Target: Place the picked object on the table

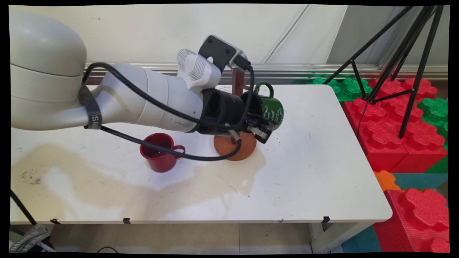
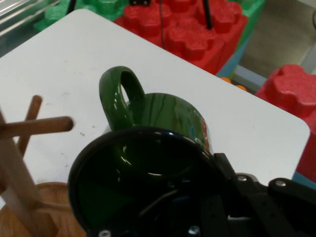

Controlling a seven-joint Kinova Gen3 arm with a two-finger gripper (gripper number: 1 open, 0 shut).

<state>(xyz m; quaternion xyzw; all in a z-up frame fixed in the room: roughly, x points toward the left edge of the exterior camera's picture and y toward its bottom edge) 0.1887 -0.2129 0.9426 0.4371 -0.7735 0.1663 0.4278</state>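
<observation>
A red mug (image 1: 160,156) is sitting upright on the stained white table (image 1: 315,168), left of a wooden mug tree (image 1: 235,143). Just right of it, the black gripper (image 1: 263,133) is clenching the rim of a green mug (image 1: 271,109), lifting it tilted with its handle up beside the pegs (white lettering on its side is too small to read)
</observation>
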